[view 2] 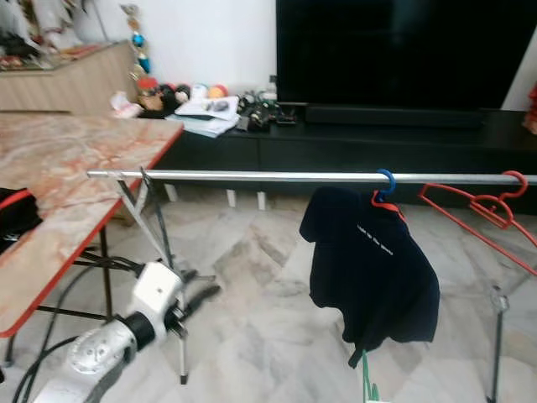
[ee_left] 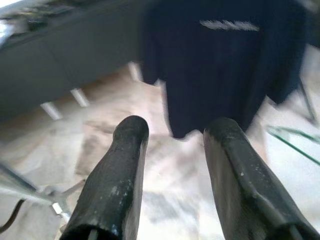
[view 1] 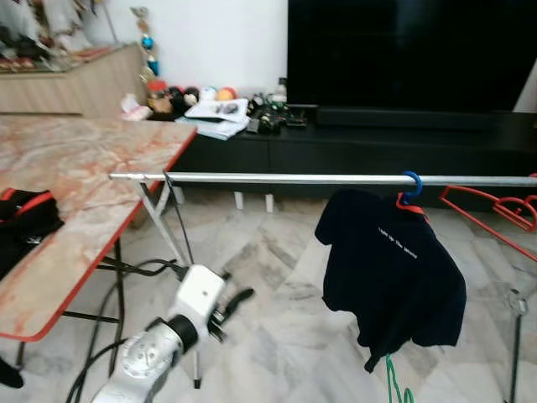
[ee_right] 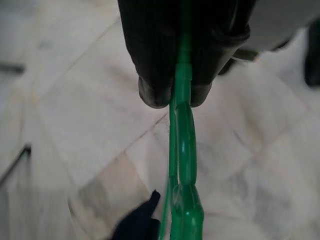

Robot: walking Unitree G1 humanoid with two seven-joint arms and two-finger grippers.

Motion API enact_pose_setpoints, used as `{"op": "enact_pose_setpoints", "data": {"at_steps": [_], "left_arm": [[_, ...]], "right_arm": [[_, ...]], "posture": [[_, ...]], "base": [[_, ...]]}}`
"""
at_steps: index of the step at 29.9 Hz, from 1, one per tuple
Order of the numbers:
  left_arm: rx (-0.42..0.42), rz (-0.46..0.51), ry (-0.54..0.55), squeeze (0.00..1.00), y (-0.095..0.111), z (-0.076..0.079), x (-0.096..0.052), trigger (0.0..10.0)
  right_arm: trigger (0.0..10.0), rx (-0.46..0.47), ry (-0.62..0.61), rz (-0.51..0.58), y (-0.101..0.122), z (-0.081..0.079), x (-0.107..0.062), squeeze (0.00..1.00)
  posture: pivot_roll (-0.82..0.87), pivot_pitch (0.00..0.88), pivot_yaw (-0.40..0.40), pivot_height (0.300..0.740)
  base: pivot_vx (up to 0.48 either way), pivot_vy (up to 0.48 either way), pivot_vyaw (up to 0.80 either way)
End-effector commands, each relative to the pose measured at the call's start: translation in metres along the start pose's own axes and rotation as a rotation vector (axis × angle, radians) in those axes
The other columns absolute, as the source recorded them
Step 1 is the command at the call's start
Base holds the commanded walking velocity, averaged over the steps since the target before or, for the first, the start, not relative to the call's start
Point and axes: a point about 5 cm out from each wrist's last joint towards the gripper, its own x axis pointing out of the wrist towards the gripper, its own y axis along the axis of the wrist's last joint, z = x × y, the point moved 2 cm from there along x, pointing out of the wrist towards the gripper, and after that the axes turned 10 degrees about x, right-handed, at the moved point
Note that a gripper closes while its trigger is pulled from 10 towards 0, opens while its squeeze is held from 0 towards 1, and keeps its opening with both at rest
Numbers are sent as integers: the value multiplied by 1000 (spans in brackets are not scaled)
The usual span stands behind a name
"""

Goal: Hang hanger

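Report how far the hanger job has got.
Done: a dark shirt already hangs on the rail, with red hangers beside it. In hand: the right gripper is shut on a green hanger, low under the shirt. Left: lift it and hook it over the rail. The left gripper is open, empty.

Soft, even indoor light fills the room. Beyond the left gripper's black fingers [ee_left: 120, 190], the dark navy T-shirt [ee_left: 225, 65] is blurred.
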Motion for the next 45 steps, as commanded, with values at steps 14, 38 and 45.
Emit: {"op": "enact_pose_setpoints", "data": {"at_steps": [14, 38, 45], "left_arm": [[260, -50, -481, 0, -6, 29, 3, 10000], [250, -13, -706, 0, 2, 56, 34, 10000], [267, -24, -701, 0, -1, 57, 36, 10000]], "right_arm": [[10000, -717, 263, 163, 152, 36, -8, 0], [10000, -1090, 942, 323, 174, -88, -64, 0], [10000, -1097, 959, 332, 174, -91, -69, 0]], "posture": [[121, 0, 13, 740], [122, 0, -7, 740], [120, 0, -9, 740]], "base": [[0, 0, 0], [0, 0, 0], [0, 0, 0]]}}
